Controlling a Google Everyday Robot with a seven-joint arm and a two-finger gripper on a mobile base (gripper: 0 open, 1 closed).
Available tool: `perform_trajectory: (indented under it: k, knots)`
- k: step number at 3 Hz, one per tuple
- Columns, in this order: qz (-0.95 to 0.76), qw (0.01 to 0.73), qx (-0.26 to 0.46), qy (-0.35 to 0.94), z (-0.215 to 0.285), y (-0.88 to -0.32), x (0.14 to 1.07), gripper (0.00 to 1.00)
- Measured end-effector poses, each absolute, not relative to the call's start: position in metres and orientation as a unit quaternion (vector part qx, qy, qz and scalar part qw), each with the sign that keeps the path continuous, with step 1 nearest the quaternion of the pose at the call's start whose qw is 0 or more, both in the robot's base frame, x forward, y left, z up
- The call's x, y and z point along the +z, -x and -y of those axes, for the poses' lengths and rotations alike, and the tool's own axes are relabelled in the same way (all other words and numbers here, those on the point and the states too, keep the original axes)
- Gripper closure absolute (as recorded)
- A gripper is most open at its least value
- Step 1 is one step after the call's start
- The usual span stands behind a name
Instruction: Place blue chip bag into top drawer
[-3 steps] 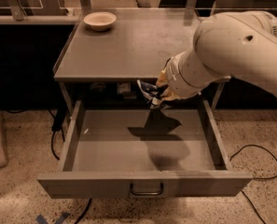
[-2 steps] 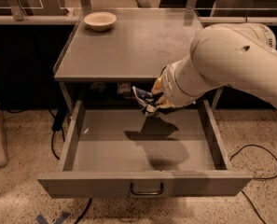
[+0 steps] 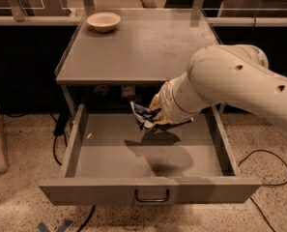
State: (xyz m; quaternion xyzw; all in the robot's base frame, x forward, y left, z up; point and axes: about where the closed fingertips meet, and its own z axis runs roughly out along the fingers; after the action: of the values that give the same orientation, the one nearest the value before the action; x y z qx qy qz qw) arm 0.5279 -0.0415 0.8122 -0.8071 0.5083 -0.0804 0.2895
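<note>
One two-finger gripper [image 3: 156,116], mostly hidden by the bulky white arm [image 3: 230,83], clamps the crinkled dark blue foil chip bag [image 3: 142,116] above the rear floor of the open, wide grey metal top drawer [image 3: 94,193]. Well apart, a white bowl [image 3: 103,21] sits on the grey tabletop [image 3: 143,50].

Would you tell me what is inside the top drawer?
No item shows on the top drawer floor, only shadow; the gripper holds the blue chip bag above it. The arm covers its right rear.
</note>
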Motion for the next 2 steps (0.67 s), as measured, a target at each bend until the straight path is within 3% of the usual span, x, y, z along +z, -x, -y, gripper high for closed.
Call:
perform_trajectory:
  k: [2]
  knots:
    - [-0.516,0.294,-0.068,0.802,0.058,-0.511,0.756,1.00]
